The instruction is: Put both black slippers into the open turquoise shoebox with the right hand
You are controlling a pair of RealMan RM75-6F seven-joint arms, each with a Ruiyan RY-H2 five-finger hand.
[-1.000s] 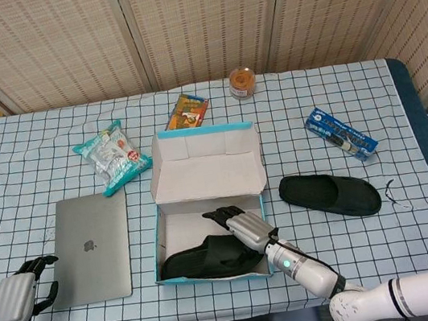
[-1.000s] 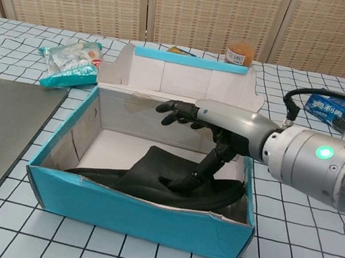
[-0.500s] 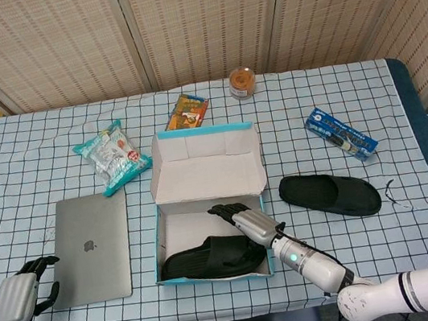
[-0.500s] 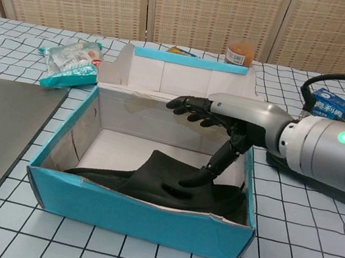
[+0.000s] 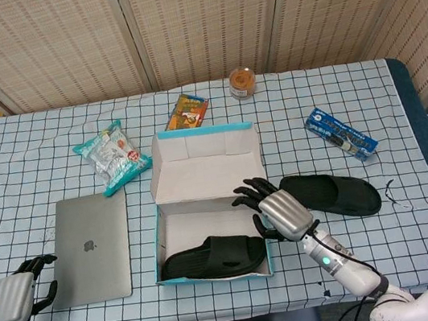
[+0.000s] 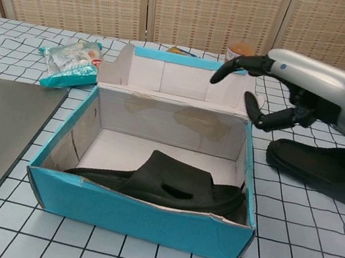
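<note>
Inside shoebox (image 5: 162,212), one slipper (image 5: 214,257); beside, one slipper (image 5: 332,194).

Staged lab: woven screen (image 5: 200,20), checked tablecloth (image 5: 403,122)

The head camera is looking down from high up at the whole table (image 5: 25,150). The chest camera is sitting low and close, facing forward. Both are showing the turquoise shoebox (image 5: 160,218) (image 6: 137,213).

Matt slippers (image 6: 170,182) — cardboard shoebox (image 6: 137,213)
</note>
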